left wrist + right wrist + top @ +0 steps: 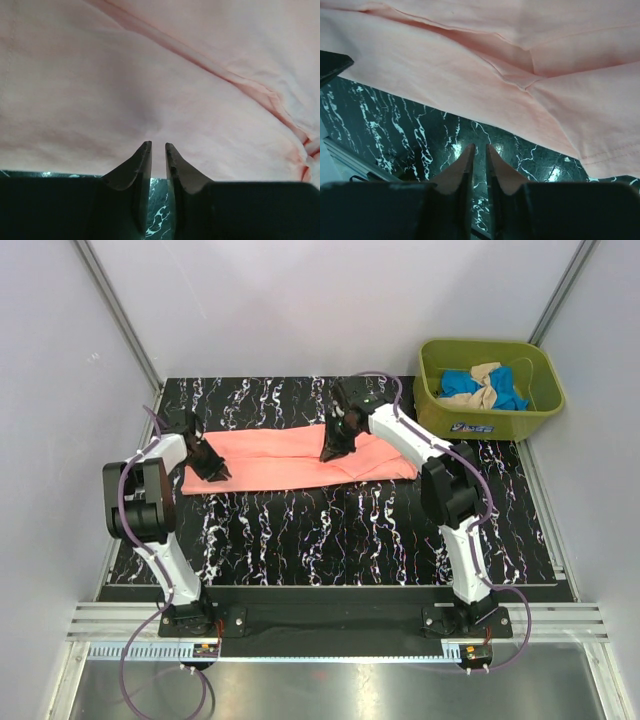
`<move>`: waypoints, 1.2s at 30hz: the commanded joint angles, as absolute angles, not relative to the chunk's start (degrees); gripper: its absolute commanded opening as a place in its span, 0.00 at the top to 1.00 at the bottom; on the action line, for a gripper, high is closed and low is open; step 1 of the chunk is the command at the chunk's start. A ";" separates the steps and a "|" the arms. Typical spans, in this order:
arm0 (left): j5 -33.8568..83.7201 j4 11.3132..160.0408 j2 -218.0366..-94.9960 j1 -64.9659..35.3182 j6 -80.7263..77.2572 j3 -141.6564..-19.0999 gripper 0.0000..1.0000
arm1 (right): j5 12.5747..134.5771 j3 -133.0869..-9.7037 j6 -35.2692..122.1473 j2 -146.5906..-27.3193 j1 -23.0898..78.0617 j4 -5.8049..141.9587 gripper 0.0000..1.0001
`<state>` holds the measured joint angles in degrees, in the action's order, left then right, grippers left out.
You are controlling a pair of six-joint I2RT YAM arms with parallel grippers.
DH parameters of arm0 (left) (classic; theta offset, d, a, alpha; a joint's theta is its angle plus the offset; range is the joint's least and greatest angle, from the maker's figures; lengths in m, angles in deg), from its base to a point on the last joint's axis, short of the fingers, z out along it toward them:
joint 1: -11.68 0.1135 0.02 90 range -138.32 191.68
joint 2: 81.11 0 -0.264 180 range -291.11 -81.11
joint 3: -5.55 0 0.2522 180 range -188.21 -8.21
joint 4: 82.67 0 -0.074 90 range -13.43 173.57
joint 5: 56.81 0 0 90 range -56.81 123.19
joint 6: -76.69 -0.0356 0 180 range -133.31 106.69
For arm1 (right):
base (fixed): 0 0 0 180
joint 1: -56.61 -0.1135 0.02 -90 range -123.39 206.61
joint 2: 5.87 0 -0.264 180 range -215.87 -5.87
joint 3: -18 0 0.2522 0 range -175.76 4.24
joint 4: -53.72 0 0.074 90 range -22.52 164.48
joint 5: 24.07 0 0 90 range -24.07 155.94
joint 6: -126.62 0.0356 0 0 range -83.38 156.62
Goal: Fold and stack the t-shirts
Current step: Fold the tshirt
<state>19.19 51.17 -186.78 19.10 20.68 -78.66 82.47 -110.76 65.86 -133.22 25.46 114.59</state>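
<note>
We have the salmon-pink t-shirt (285, 458) lying as a band across the tabletop (350, 525), left hand (217, 474) at its 9 o'clock end, right hand (331, 453) mid-band, both pinched nearly shut and empty (presumably poised for the next fold).

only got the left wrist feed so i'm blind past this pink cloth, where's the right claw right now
Observer: From above, the right claw is about halfway along the salmon t-shirt, which lies as a long strip across the table.
Operator: is it holding anything
Observer: No. In its wrist view the fingers are nearly closed, with only bare table showing in the gap.
Operator: any more shirts to do
Observer: Yes. A blue t-shirt and a beige t-shirt lie bunched in the green tub at the far right corner.
</note>
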 commanded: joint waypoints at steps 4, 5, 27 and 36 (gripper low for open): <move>19.22 52.81 -188.69 19.06 21.40 -79.84 0.81 | 79.39 -103.69 68.09 -132.17 23.31 108.62 0.94; 19.48 52.64 -189.12 19.06 21.75 -79.58 0.82 | 78.16 -103.43 67.74 -132.35 23.22 108.09 0.96; 20.10 52.99 -190.10 19.94 24.48 -75.62 0.89 | 58.30 -108.16 66.87 -140.34 22.60 98.25 1.00; 20.27 53.07 -189.48 20.11 24.22 -74.74 0.91 | 56.88 -122.32 63.78 -146.93 23.65 102.37 1.00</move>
